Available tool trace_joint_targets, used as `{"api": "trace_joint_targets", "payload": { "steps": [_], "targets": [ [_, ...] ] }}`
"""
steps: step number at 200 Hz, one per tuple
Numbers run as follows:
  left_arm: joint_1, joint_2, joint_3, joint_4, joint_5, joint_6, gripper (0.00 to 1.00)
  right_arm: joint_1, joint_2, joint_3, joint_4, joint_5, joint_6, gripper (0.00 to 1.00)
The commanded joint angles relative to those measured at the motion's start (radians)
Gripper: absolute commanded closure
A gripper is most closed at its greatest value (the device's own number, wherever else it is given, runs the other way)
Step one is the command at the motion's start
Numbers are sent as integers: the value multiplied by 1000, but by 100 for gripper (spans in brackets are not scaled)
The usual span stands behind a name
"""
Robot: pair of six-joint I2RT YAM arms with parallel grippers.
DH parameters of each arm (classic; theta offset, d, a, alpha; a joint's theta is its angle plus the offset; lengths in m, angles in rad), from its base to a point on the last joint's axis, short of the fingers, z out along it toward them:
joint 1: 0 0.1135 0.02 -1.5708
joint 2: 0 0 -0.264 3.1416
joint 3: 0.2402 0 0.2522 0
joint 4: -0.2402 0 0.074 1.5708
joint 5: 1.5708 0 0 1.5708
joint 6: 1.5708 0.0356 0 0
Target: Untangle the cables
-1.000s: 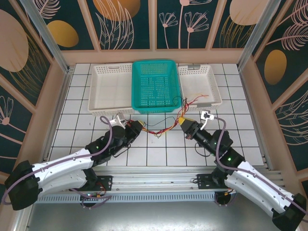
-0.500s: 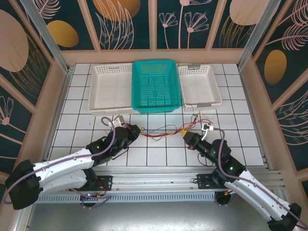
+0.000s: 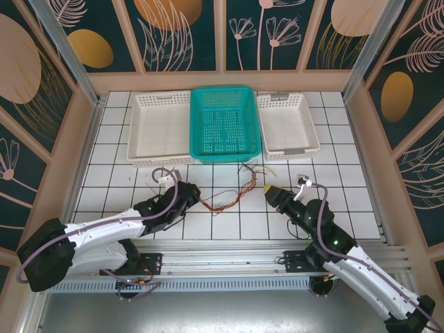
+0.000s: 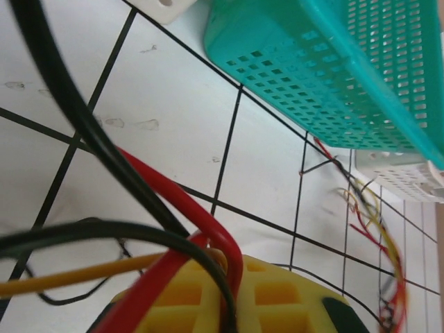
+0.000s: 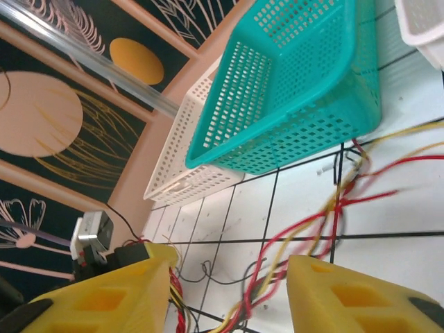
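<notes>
The cables (image 3: pixel 220 207) are thin red, yellow and black wires that lie slack on the tiled floor, between my two grippers and up toward the teal basket. My left gripper (image 3: pixel 195 196) is shut on one end of the bundle. In the left wrist view the red, black and yellow cables (image 4: pixel 173 201) run into the pinch at the yellow finger (image 4: pixel 291 298). My right gripper (image 3: pixel 269 190) stands open to the right of the bundle, with nothing between its yellow fingers (image 5: pixel 361 298). The cables (image 5: pixel 333 208) lie on the floor beyond them.
A teal basket (image 3: pixel 225 91) stands at the back centre, between a wide white basket (image 3: pixel 161 97) and a smaller white basket (image 3: pixel 288 98). Wooden walls and metal posts enclose the tiled floor. Tiles at the front left and right are bare.
My right gripper has opened and let go of the cables. The bundle was stretched taut between the grippers and now sags on the floor. My left gripper keeps its hold.
</notes>
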Motion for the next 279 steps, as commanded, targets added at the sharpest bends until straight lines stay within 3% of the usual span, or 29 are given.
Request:
{"api": "trace_joint_targets", "payload": {
  "steps": [1,26,57,78,130,183,279],
  "targets": [
    [3,31,42,12,-25,23,100,-3,11,35,-25,-7,32,49],
    [4,79,95,7,-42,49,100,-2,125,28,46,-108,96,48],
    [3,120,144,1,-85,58,100,19,352,48,135,-195,160,54],
    [2,135,157,-6,-111,53,100,69,444,62,208,-204,152,62],
    [1,190,174,-18,-140,50,100,156,519,74,374,-190,170,65],
    [-1,220,201,-20,-148,51,100,197,801,138,538,-252,206,70],
    [-3,207,199,-30,-161,40,100,238,1057,316,454,-282,207,73]
  ]
}}
